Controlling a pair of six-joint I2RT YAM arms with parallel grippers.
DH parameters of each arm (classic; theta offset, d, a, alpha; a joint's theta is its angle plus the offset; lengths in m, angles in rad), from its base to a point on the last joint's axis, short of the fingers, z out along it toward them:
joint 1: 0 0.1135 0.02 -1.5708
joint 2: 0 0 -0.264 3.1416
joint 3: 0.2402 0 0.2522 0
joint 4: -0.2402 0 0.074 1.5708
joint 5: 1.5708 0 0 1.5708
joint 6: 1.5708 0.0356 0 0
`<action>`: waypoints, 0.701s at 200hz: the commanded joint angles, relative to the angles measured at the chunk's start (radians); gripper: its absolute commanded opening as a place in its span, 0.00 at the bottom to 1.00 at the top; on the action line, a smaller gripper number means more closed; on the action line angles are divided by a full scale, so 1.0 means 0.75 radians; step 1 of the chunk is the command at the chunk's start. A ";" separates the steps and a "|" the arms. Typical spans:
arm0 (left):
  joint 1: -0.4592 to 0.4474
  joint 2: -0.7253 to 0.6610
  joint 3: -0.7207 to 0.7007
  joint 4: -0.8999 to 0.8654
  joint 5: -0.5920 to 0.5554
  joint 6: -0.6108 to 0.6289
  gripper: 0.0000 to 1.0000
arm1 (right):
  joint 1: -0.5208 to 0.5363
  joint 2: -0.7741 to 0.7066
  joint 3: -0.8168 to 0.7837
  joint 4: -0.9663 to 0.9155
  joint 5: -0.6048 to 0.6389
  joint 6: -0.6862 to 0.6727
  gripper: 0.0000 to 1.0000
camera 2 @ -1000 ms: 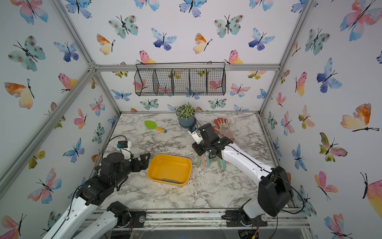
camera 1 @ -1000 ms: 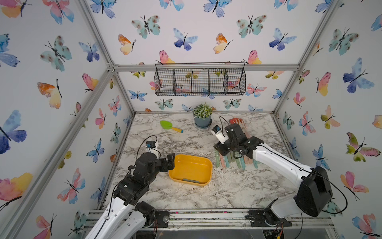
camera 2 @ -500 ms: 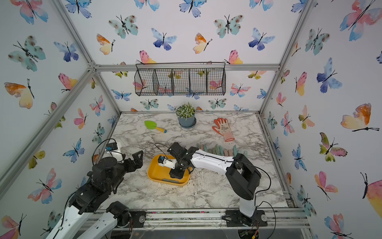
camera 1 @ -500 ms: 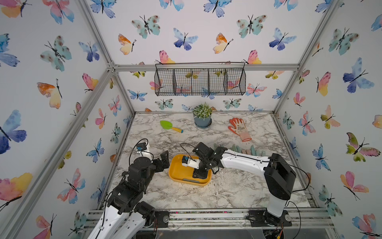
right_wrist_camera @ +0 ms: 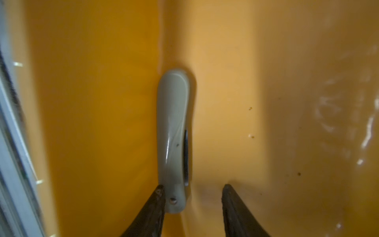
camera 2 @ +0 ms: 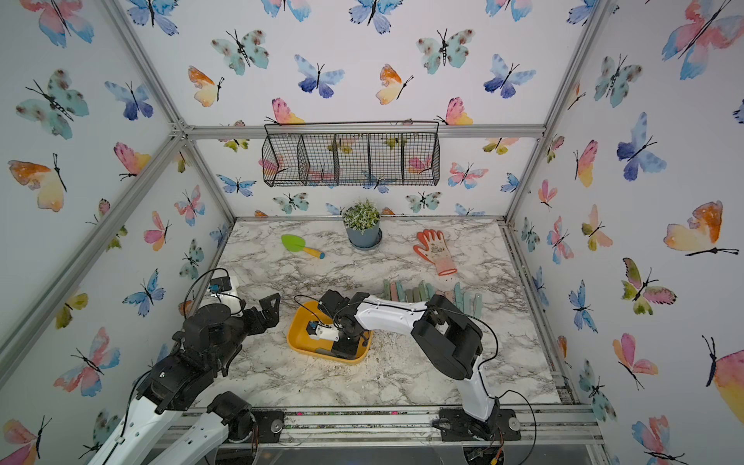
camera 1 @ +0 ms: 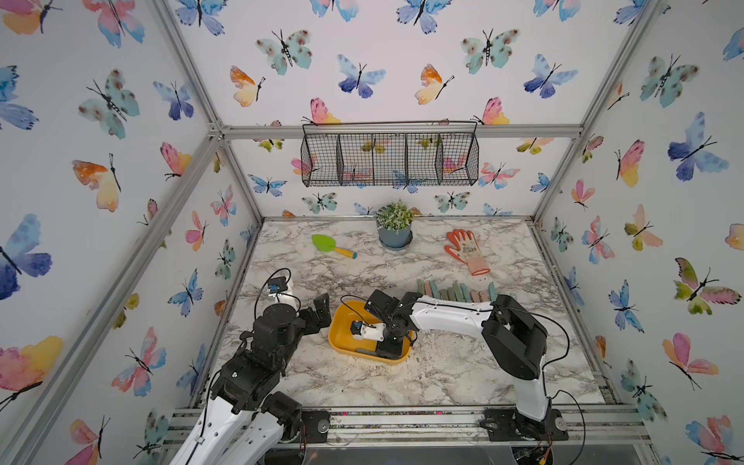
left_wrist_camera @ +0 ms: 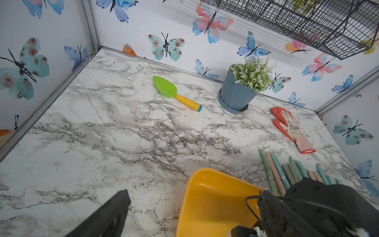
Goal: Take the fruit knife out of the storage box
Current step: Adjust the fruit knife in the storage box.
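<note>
The grey folded fruit knife (right_wrist_camera: 173, 133) lies inside the storage box (camera 1: 341, 327), along its wall. The right gripper (right_wrist_camera: 192, 190) points down into the box, jaws apart around the knife's end, one fingertip (right_wrist_camera: 159, 195) touching it. The left gripper (camera 1: 321, 312) hovers just beside the box, jaws apart.

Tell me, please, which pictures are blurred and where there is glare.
Right wrist view: the knife is fairly sharp, but the yellow box around it is smeared toward one edge, with white glare streaks on its floor. Left wrist view: the table is sharp, the wire basket too. Both top views: sharp, evenly lit.
</note>
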 commanded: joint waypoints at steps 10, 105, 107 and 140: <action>-0.002 0.003 -0.014 0.008 -0.021 -0.004 0.98 | 0.012 0.055 0.008 -0.070 0.190 0.023 0.49; -0.002 -0.005 -0.014 0.005 -0.028 -0.011 0.98 | 0.010 -0.047 -0.077 0.057 0.506 0.167 0.50; -0.002 -0.005 -0.014 0.005 -0.028 -0.011 0.98 | 0.010 -0.052 -0.077 0.060 0.510 0.167 0.50; -0.002 -0.003 -0.014 0.005 -0.028 -0.012 0.99 | 0.010 -0.097 -0.070 0.095 0.486 0.155 0.50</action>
